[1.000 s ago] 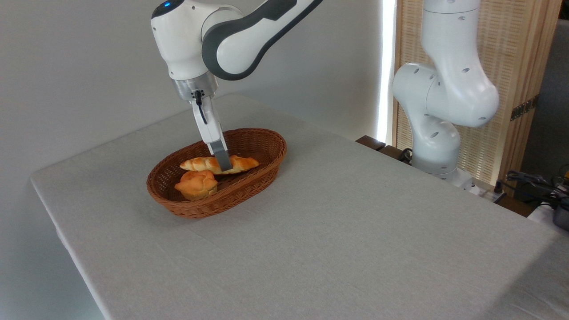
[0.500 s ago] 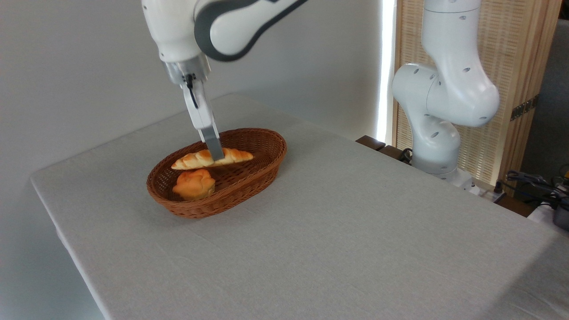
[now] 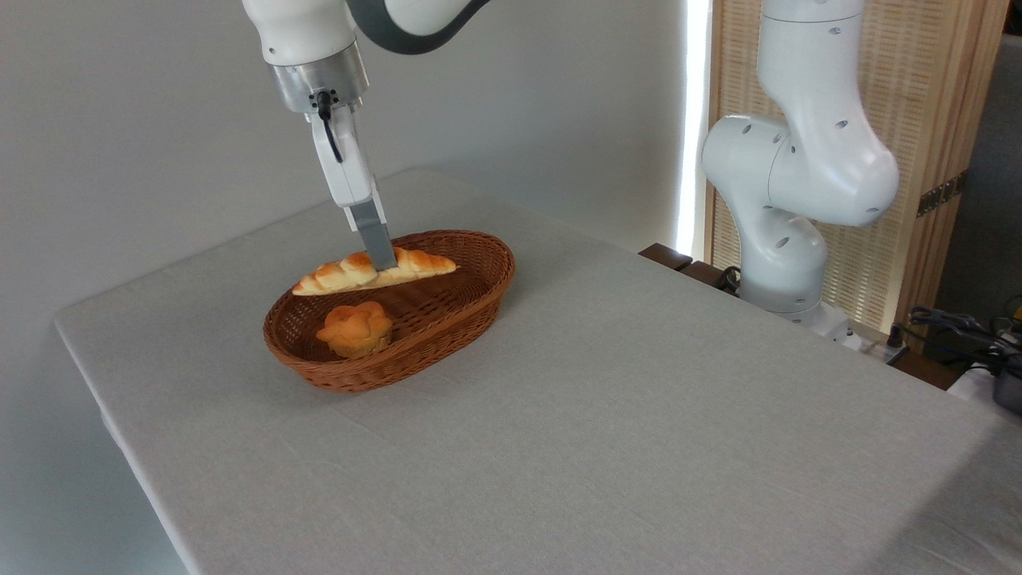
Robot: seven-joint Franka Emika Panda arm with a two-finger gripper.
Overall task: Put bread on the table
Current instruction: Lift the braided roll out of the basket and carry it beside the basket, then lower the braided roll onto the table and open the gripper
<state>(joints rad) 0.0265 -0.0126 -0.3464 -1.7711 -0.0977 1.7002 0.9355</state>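
**Basket, two breads and a robot arm on a table**

A large rectangular table covered in plain light-grey cloth (image 3: 607,415) fills most of the view. A brown oval wicker basket (image 3: 479,297) sits on it toward the back left. A small round knotted bun (image 3: 354,328) lies inside the basket, near its front left end. Above and behind the bun, a long braided golden-orange bread (image 3: 419,264) hangs at rim height, gripped near its middle by the two-finger gripper (image 3: 382,257) reaching down from above. The white robot arm's base (image 3: 786,263) stands past the table's right back edge.

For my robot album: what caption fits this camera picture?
Robot fingers lift the long bread above the basket.
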